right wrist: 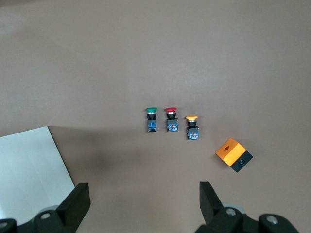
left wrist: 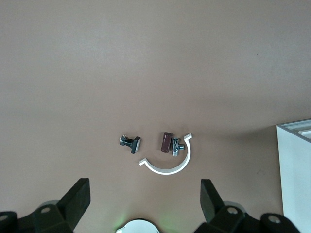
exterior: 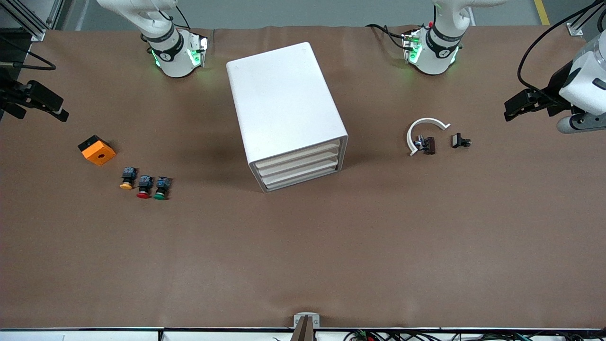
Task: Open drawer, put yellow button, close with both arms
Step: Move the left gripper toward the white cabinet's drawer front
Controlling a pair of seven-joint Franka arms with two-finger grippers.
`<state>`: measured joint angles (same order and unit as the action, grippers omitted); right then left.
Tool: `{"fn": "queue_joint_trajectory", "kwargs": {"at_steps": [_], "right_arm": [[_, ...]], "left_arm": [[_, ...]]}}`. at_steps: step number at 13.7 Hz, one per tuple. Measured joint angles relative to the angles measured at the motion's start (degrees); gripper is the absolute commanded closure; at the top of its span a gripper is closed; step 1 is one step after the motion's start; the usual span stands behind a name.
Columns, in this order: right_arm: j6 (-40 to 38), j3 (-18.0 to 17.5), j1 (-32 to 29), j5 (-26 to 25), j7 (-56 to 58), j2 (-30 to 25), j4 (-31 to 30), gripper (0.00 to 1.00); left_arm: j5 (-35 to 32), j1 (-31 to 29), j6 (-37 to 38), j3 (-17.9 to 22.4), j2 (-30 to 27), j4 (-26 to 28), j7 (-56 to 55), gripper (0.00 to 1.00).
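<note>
**A:** How many things are on the table?

**B:** One white cabinet (exterior: 284, 113) with three drawers, all shut; the top drawer (exterior: 299, 154) is the task's. Three buttons in a row toward the right arm's end: the yellow button (exterior: 127, 178), a red button (exterior: 144, 186), a green button (exterior: 161, 187). One orange block (exterior: 97, 150) lies near them.

**A:** And the claws?

**B:** The left gripper (left wrist: 143, 199) and right gripper (right wrist: 143, 201) hang spread wide, holding nothing.

**A:** Anything only one wrist view shows?

**B:** The left wrist view catches a white curved clip (left wrist: 170, 162) and two small dark parts; the right wrist view, the buttons.
</note>
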<state>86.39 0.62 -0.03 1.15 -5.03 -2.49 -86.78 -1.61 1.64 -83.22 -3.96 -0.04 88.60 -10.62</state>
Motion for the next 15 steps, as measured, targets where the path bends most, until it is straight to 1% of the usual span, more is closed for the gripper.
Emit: {"fn": "queue_joint_trajectory", "kwargs": {"at_steps": [6, 10, 13, 15], "right_arm": [[-0.05, -0.02, 0.01, 0.0, 0.0, 0.0, 0.0, 0.0], [-0.06, -0.02, 0.01, 0.0, 0.0, 0.0, 0.0, 0.0], [-0.07, -0.02, 0.01, 0.0, 0.0, 0.0, 0.0, 0.0], [-0.08, -0.03, 0.01, 0.0, 0.0, 0.0, 0.0, 0.0]], "left_arm": [[0.0, -0.17, 0.0, 0.1, 0.18, -1.18, 0.0, 0.0], [-2.12, -0.19, 0.01, 0.14, 0.93, -2.6, 0.0, 0.0], [-1.5, -0.09, -0.15, 0.04, 3.83, -3.15, 0.57, 0.0], [2.87, 0.13, -0.33, -0.12, 7.22, -4.78, 1.27, 0.0]]}}
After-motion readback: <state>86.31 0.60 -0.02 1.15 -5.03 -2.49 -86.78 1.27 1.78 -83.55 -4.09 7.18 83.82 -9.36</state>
